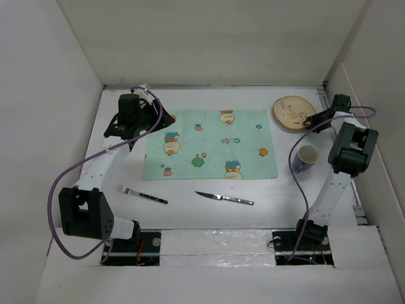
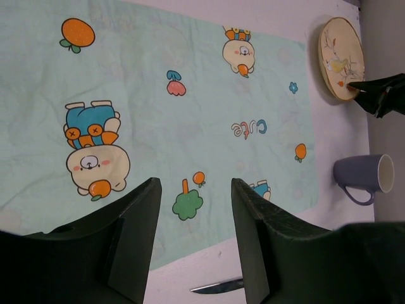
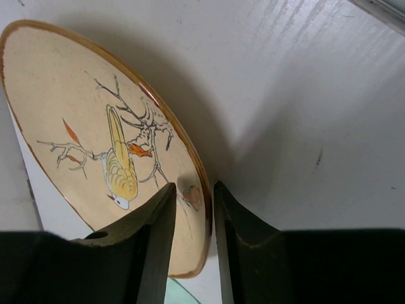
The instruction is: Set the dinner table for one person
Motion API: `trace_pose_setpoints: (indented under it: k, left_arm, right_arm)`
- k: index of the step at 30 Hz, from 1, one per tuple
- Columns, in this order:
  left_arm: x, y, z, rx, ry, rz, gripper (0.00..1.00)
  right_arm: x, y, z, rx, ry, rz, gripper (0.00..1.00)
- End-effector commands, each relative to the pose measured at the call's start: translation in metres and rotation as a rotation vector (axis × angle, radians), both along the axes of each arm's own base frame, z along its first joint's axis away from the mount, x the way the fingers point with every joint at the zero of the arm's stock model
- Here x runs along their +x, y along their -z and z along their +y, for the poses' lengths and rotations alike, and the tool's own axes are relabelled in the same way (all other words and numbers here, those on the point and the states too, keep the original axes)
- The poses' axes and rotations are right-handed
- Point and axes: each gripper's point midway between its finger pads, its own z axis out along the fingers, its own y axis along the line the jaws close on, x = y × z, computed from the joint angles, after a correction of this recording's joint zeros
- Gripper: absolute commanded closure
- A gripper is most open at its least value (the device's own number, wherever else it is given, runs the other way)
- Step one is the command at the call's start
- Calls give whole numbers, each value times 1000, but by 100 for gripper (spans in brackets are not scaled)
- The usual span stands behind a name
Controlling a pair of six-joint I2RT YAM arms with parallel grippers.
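Observation:
On the white dinner table (image 1: 190,215) a mint-green cartoon placemat (image 1: 212,144) lies spread in the middle. A beige plate with a bird painting (image 1: 292,113) sits at the back right, off the mat. My right gripper (image 1: 310,120) straddles the plate's (image 3: 95,126) near rim, one finger over the plate's face and one outside the edge, with slim gaps on both sides. My left gripper (image 2: 196,183) hangs open and empty over the left part of the placemat (image 2: 158,95). A purple mug (image 1: 307,157) stands right of the mat.
A fork (image 1: 142,194) and a knife (image 1: 224,198) lie on the bare table in front of the placemat. White walls close in the table at the back and on both sides. The right arm's elbow stands close to the mug.

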Motion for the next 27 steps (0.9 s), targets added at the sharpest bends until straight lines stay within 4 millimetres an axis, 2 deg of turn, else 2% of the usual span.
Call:
trace_pose_setpoints:
  k: [1, 3, 4, 6, 7, 8, 10, 11, 14, 15, 16, 17, 18, 21, 22, 24, 25, 26, 27]
  left_arm:
    - [10, -35, 3, 12, -10, -106, 55]
    - [9, -38, 5, 21, -20, -112, 56]
    - [9, -41, 6, 25, -23, -119, 56]
    - [8, -44, 13, 33, -41, -128, 57]
    - [6, -47, 13, 31, -40, -135, 57]
    - [6, -48, 18, 29, -50, -138, 58]
    - [4, -49, 22, 31, -56, -140, 58]
    - [3, -54, 23, 36, -60, -152, 59]
    - [3, -60, 25, 51, -64, -156, 59]
    - [2, -62, 25, 50, -64, -159, 59]
    - [3, -63, 24, 44, -57, -157, 59]
    - [3, -69, 19, 23, -39, -163, 59]
    - [2, -69, 19, 23, -38, -161, 59]
    - [1, -85, 14, -16, -26, -191, 59]
    - [-3, -97, 13, -29, -22, -222, 59]
    - [-6, -117, 11, -53, -15, -257, 60]
    - [-8, -126, 10, -60, -10, -275, 60]
    - [-10, -136, 7, -73, 5, -291, 59]
    - [-12, -141, 5, -86, 10, -293, 59]
  right_arm:
    - [15, -11, 0, 21, 33, -21, 66]
    - [17, -10, 5, 37, 35, -9, 69]
    - [20, -9, 5, 47, 41, -4, 74]
    - [20, -8, 5, 59, 50, 5, 88]
    - [23, -9, 7, 75, 52, -7, 99]
    - [20, -9, 9, 84, 55, -9, 100]
    - [29, -23, 7, 68, 49, -92, 100]
    - [29, -40, 7, 50, 44, -138, 100]
    - [49, -90, 14, 23, -14, -322, 100]
    - [56, -126, 15, 3, -31, -421, 100]
    - [60, -148, 21, 21, -61, -488, 100]
    - [64, -190, 28, 22, -97, -612, 100]
    - [64, -209, 28, 3, -103, -658, 100]
    - [58, -262, 55, 32, -225, -788, 100]
    - [52, -282, 75, 50, -320, -824, 100]
    - [42, -289, 106, 128, -423, -860, 100]
    - [29, -285, 124, 155, -497, -851, 100]
    - [23, -285, 151, 152, -562, -840, 100]
    - [16, -268, 165, 162, -587, -759, 100]
